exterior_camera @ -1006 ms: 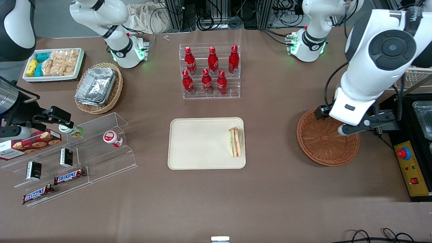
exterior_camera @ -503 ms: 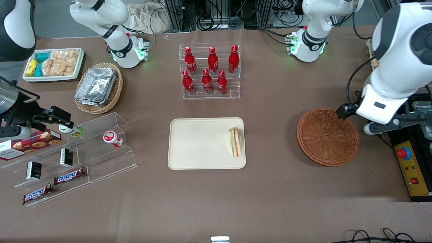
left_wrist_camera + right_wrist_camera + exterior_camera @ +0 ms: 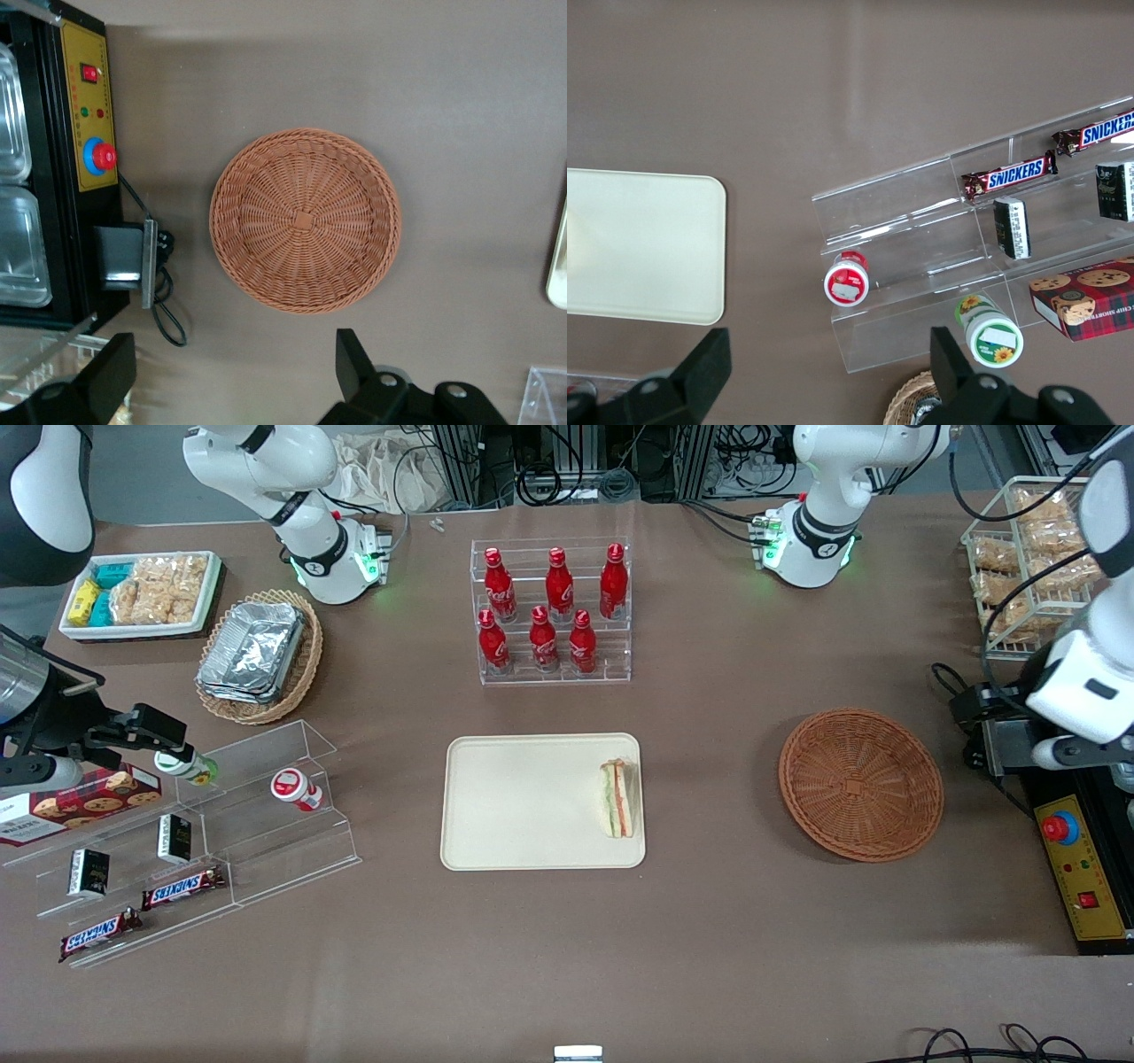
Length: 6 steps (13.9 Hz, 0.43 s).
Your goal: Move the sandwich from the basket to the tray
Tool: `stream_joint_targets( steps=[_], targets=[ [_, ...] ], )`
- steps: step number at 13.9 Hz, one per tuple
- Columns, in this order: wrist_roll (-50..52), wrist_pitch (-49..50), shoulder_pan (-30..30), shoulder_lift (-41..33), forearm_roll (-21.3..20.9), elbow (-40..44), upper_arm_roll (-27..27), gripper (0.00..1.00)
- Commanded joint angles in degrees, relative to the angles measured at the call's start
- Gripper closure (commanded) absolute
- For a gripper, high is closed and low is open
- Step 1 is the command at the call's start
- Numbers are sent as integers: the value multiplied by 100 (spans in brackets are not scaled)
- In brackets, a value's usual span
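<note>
SNICKERS on two bars (image 3: 183,887) (image 3: 100,934) at the clear stepped rack's (image 3: 266,815) front edge, readable in front and right wrist views. Coca-Cola script on red bottles (image 3: 547,609), barely legible.

Left arm (image 3: 1085,682): glossy white shell, black cable looping off the wrist. Base (image 3: 811,540) white with a black ring and green LEDs. Gripper (image 3: 230,376) at the working arm's end of the counter: matte black blocky fingers (image 3: 354,363), silver screws.
</note>
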State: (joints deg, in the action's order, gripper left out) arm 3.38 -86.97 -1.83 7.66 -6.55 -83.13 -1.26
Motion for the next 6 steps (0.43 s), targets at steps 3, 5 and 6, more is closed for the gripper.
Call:
stream_joint_targets(
  steps=[3, 5, 6],
  targets=[
    [-426, -110, -55, -125, 234, -133, 232, 0],
    [-417, -154, -46, -81, 251, -98, 232, 0],
    [-408, -154, -46, -63, 251, -98, 223, 0]
  ],
)
